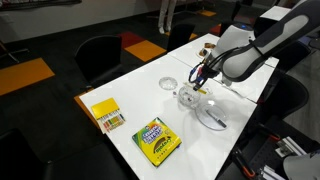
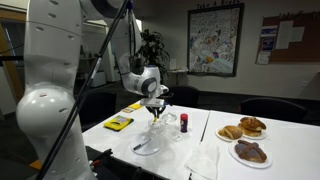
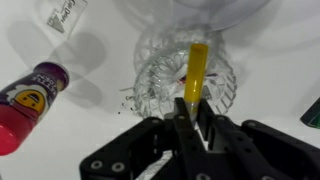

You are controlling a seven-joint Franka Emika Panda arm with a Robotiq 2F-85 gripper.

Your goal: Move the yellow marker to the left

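Pinching the yellow marker (image 3: 198,62) in a narrowed gripper (image 3: 192,108), over a ribbed clear glass (image 3: 160,85). Apart from the crayon box (image 1: 157,140) at the near edge of the tabletop (image 1: 140,98).

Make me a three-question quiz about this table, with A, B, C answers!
1. Where is the yellow marker?
A) in the gripper
B) on the crayon box
C) on a pastry plate

2. How many plates hold pastries?
A) one
B) two
C) three

3. What is the gripper doing?
A) hanging open and empty
B) shut on the yellow marker
C) shut on the bottle

Answers:
1 A: the wrist view shows it pinched there, in front of the clear glass.
2 C: an exterior view shows two far plates and a near plate.
3 B: both fingers press against the marker.
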